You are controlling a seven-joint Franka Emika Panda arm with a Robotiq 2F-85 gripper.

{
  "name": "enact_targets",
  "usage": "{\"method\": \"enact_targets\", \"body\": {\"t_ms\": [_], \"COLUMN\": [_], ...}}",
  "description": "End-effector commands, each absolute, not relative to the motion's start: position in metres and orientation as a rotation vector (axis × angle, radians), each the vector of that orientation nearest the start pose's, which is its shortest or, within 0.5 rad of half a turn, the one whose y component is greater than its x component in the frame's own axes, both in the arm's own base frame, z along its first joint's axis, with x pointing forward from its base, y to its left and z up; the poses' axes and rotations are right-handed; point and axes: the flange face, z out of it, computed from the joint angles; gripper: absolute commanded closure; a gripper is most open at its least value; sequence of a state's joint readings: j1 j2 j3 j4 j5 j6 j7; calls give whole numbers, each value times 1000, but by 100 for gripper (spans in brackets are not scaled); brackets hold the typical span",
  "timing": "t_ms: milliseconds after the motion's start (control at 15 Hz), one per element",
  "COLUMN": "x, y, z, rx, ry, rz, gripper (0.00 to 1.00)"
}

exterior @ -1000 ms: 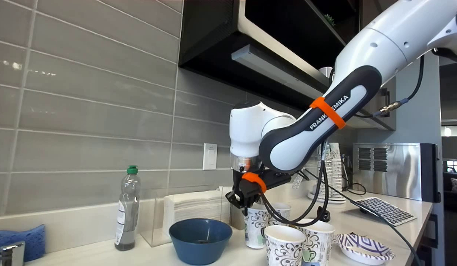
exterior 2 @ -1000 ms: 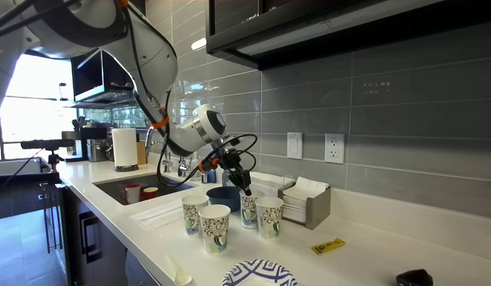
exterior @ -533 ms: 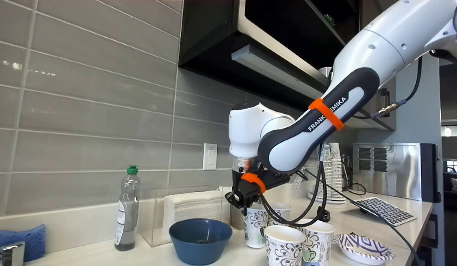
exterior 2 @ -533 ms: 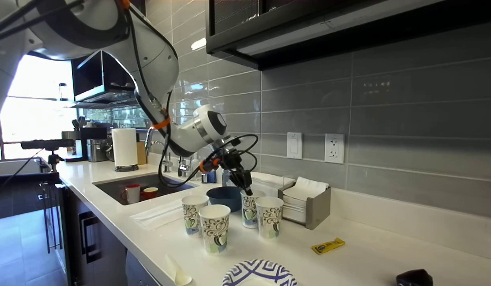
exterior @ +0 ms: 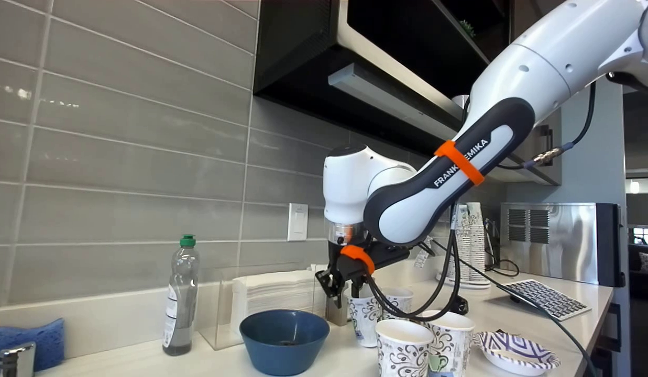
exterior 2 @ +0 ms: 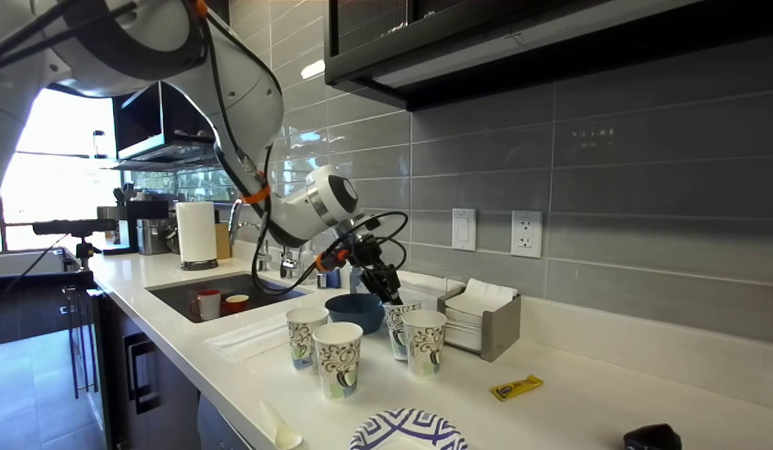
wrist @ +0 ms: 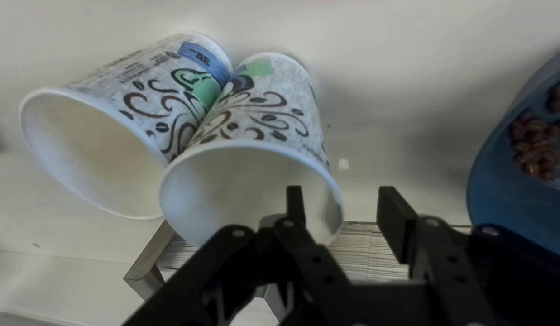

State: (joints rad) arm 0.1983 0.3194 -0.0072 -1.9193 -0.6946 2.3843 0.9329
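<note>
Claw (wrist: 342,192) stands parted: one finger over mouth of paper cup (wrist: 264,124), one outside its rim. On tabletop (wrist: 397,113), a gap separates cup from blue bowl (wrist: 497,194). Arm (exterior: 491,136) reads "FRANK", "EMIKA".

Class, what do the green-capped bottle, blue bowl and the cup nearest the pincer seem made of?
Bottle: likely plastic, glossy; transparent, waisted sides, highlights.
Bowl: perhaps ceramic or plastic, smooth; even colour fits both.
Cup: probably paper, matt; thin printed wall, rolled rim.
</note>
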Motion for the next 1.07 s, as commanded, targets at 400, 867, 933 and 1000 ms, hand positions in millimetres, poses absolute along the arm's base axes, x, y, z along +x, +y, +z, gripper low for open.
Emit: {"method": "enact_targets", "body": {"t_ms": [400, 867, 933, 1000], "x": [635, 637, 638, 638], "y": [116, 118, 119, 119], "z": [344, 350, 351, 352], "rx": [-3407, -3382, -3376, -3374], "ry": [440, 446, 447, 449], "rz": [-694, -708, -712, -716], "gripper": [40, 91, 97, 99]}}
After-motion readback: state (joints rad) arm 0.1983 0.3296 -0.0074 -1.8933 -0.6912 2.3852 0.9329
